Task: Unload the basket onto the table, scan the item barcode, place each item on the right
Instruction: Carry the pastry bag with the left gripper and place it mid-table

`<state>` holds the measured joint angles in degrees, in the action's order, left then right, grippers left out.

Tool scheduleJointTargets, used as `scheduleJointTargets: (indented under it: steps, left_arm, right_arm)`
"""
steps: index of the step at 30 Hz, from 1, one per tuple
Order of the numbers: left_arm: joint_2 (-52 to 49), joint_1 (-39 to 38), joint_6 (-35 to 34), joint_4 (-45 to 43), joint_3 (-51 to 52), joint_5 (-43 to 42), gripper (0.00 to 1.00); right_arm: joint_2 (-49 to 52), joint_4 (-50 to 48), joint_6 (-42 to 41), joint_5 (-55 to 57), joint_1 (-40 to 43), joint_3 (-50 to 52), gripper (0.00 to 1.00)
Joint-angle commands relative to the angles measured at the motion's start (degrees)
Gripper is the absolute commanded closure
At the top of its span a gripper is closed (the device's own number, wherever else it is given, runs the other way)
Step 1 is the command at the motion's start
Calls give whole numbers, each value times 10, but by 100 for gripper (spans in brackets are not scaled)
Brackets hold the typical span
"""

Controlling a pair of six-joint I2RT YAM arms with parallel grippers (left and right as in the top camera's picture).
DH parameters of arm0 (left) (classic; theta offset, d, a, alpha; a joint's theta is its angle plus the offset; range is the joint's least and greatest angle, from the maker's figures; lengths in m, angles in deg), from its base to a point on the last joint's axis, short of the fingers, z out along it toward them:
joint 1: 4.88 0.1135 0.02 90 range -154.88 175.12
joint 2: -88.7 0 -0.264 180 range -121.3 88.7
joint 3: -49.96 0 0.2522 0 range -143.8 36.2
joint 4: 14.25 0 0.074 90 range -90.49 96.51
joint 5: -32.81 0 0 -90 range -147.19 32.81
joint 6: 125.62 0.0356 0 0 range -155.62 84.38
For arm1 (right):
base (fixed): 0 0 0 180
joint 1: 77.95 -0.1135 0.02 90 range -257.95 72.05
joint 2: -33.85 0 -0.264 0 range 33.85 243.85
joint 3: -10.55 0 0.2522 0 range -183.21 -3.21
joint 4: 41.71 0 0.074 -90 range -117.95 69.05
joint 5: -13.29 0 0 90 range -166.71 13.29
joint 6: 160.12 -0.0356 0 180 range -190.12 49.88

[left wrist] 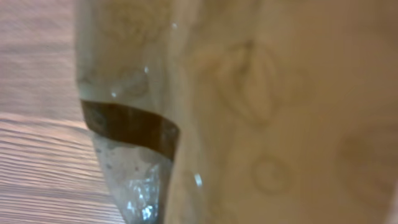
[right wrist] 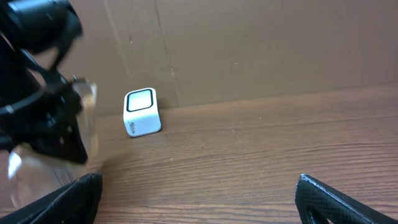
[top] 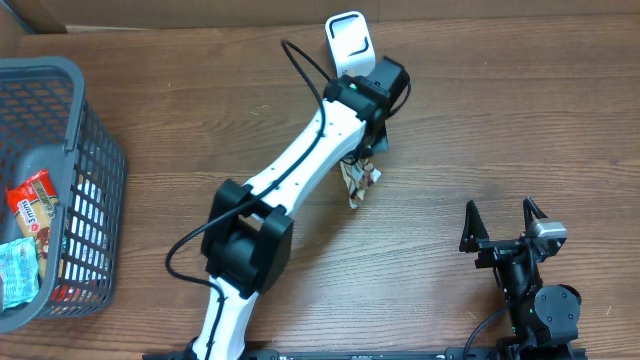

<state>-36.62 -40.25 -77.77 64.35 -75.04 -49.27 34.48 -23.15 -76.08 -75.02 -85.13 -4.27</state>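
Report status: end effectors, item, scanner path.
Left end effector shut on clear beige-patterned plastic packet, near small white box scanner. Right end effector open, empty. Nothing visible between them.

Overhead straight down on table (top: pixel 480 110); left wrist close against packet (left wrist: pixel 261 112), blurred; right wrist low, facing scanner (right wrist: pixel 142 112) ahead of my right gripper (right wrist: pixel 198 180); overhead shares it.

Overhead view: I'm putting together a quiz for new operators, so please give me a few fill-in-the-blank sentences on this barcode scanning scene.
1. The left gripper is ____ on the packet.
2. The right gripper stands ____ and holds nothing.
3. The grey basket with snacks sits on the robot's ____ side.
4. The colour of the scanner beyond the packet is ____.

Missing words: shut; open; left; white.
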Motion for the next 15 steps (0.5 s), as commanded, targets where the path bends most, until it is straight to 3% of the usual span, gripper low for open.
scheduleJointTargets:
  steps: [1,6,8,12,15]
  left_arm:
    - [-20,-9,-16,10,-2,-38,96]
    - [-29,-17,31,25,-2,-37,94]
    - [-29,-22,50,25,-2,-37,77]
    - [-29,-30,62,25,-2,-42,31]
    - [-29,-34,75,18,-3,-42,25]
  right_arm:
    - [-5,-2,0,-3,-2,6,0]
    - [-5,-2,0,-3,-2,6,0]
    - [-5,-2,0,-3,-2,6,0]
    - [-5,-2,0,-3,-2,6,0]
    - [-5,-2,0,-3,-2,6,0]
